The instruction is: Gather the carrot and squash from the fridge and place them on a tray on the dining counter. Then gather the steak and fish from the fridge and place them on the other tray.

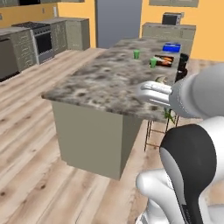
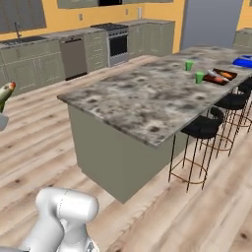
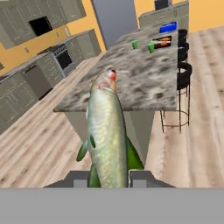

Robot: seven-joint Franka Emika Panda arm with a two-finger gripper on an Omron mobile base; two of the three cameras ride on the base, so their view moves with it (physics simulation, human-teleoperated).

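In the hand view my gripper (image 3: 110,178) is shut on a long silver-green fish (image 3: 106,135), whose head points toward the dining counter (image 3: 131,78). The fish's head also pokes out above my white hand (image 1: 160,79) and shows at the left edge of the right base view (image 2: 6,91). On the counter's far end sits a dark tray (image 1: 165,61) (image 2: 220,76) (image 3: 162,42) holding an orange carrot (image 2: 224,75) and something pale, too small to tell. Beyond it lies a blue tray (image 1: 172,47) (image 2: 244,61) (image 3: 168,27). A tall grey doorway (image 1: 117,22) stands far back. Squash and steak cannot be made out.
Two green cups (image 1: 136,54) (image 1: 153,63) stand near the dark tray. Black bar stools (image 2: 202,128) line the counter's right side. Cabinets and a stove (image 1: 43,41) run along the left wall. Open wooden floor (image 1: 26,144) lies left of the counter.
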